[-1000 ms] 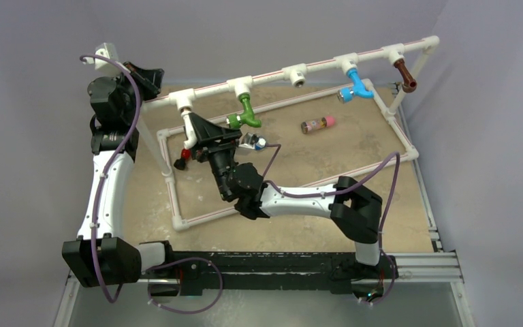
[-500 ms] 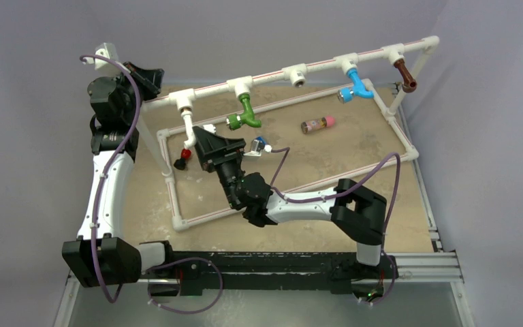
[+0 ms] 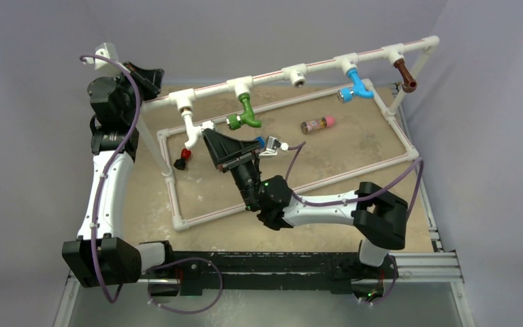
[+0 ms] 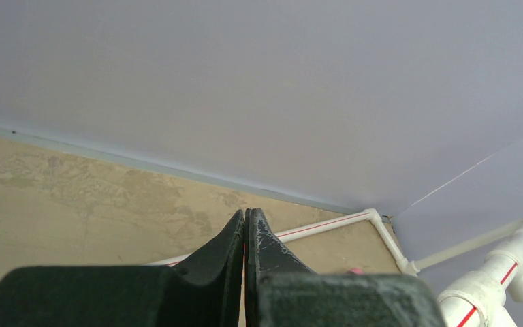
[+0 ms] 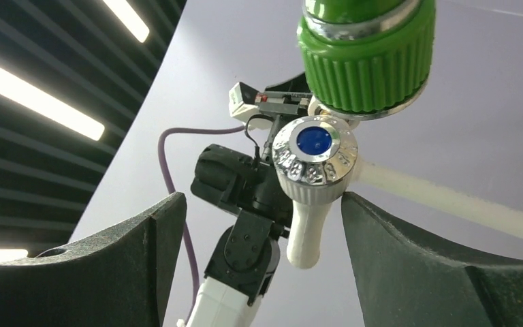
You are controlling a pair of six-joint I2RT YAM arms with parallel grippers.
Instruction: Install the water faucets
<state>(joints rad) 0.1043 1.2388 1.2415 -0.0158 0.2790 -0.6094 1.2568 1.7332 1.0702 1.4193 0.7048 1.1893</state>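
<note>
On the white pipe frame (image 3: 272,71) hang a white faucet (image 3: 189,131), a green faucet (image 3: 246,114), a blue faucet (image 3: 355,87) and a brown faucet (image 3: 404,73). My right gripper (image 3: 226,139) is open, tilted upward just right of the white faucet. In the right wrist view the gripper (image 5: 260,201) has wide-apart jaws; the white faucet (image 5: 308,228) with its chrome, blue-centred knob stands beyond them, close to the right finger (image 5: 408,259), not gripped. The green faucet's ribbed end (image 5: 364,58) is above. My left gripper (image 3: 146,75) (image 4: 245,212) is shut and empty at the back left.
One T-fitting (image 3: 295,75) between the green and blue faucets has nothing hanging from it. A small pink and brown piece (image 3: 318,125) lies on the tan table inside the frame's base rectangle (image 3: 402,146). The left arm (image 5: 245,225) stands to the left of the white faucet.
My right gripper has shifted right, away from the white faucet, and its elbow has swung right. The left arm and the faucets have not moved.
</note>
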